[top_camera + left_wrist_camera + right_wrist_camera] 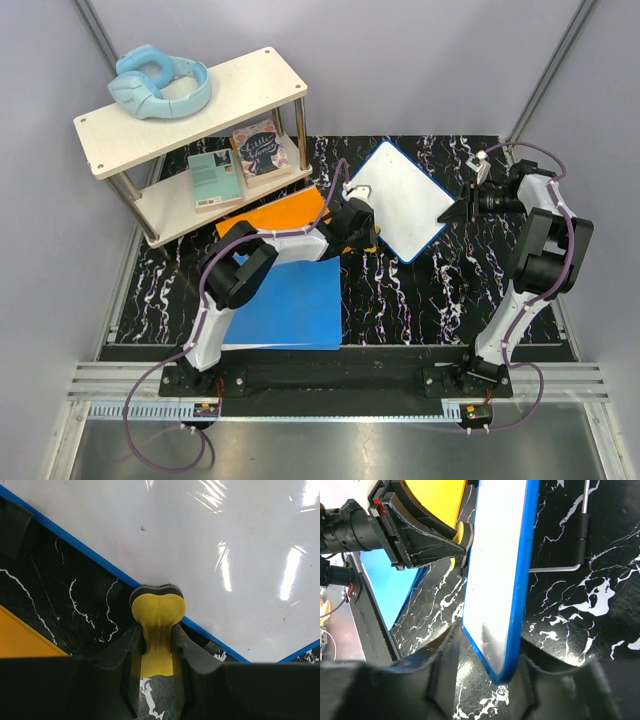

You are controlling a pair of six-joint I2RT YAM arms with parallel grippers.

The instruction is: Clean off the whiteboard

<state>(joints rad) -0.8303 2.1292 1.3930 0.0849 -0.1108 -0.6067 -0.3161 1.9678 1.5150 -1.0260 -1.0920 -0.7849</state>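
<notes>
The whiteboard (400,195) is tilted cornerwise over the black marbled table, its right side raised, white with a blue rim. Its face (225,540) shows only tiny specks and a faint smudge, no writing. My left gripper (362,225) is shut on a yellow sponge eraser (158,607), whose dark-edged head rests on the board's lower-left rim. The eraser also shows in the right wrist view (462,532). My right gripper (458,212) is open around the board's right corner (495,580). Its right finger (535,675) lies against the rim; the left finger stands a little apart.
An orange folder (285,212) and a blue folder (290,300) lie under and beside the left arm. A two-level shelf (190,110) at the back left carries a light blue object and books. A thin bent metal rod (581,530) lies beyond the board.
</notes>
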